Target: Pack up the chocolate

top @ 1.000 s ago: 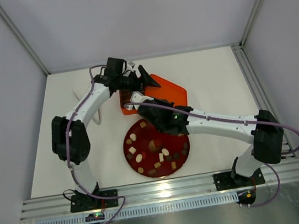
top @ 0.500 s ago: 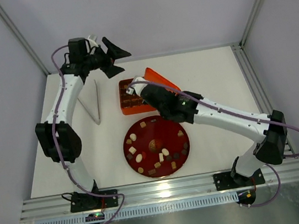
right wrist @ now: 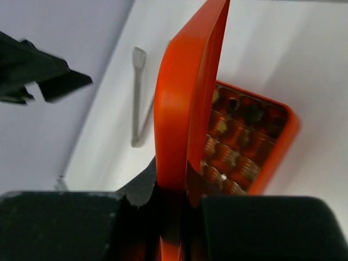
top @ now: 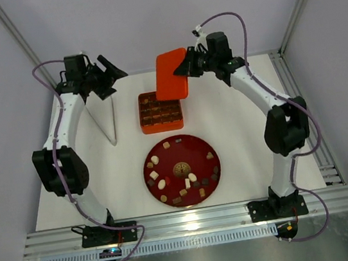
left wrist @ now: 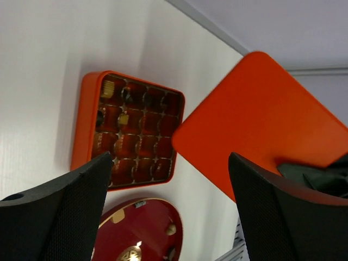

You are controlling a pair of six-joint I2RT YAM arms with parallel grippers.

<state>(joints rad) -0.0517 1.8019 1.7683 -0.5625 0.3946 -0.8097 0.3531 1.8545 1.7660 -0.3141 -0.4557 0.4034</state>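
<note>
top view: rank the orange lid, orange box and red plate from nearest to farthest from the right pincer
1. orange lid, clamped in the right pincer, far side
2. orange box, open, mid-table under the lid
3. red plate, nearest the arm bases

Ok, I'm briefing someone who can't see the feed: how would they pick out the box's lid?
Find the round dark red plate mid-table; just behind it sits the open orange box with its grid of compartments. The lid is the plain, flat orange square with rounded corners held in the air near that box's far right corner, pinched at one edge by the right gripper.
</note>
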